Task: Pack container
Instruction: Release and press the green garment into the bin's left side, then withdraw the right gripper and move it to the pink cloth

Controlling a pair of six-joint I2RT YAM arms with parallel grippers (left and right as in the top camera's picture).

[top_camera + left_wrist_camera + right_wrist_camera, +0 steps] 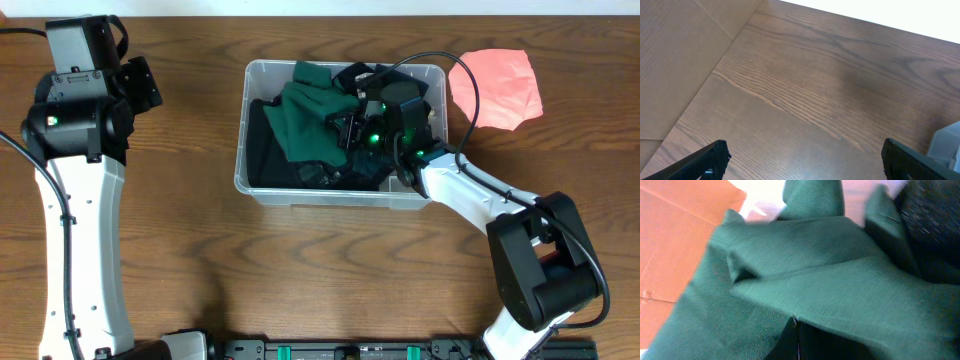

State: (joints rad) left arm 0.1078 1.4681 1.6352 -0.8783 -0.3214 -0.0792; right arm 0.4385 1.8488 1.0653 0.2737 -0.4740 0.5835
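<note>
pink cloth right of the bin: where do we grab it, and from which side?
Probably pinch the pink cloth at its edge away from the container, coming straight down from above. It lies flat and creased on the table, so nothing sticks up to take from the side, and its other edge lies close to the container wall.

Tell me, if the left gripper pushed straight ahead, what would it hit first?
Probably the bare wooden table: the left gripper, jaws open, faces only wood, with the container off to its side.
</note>
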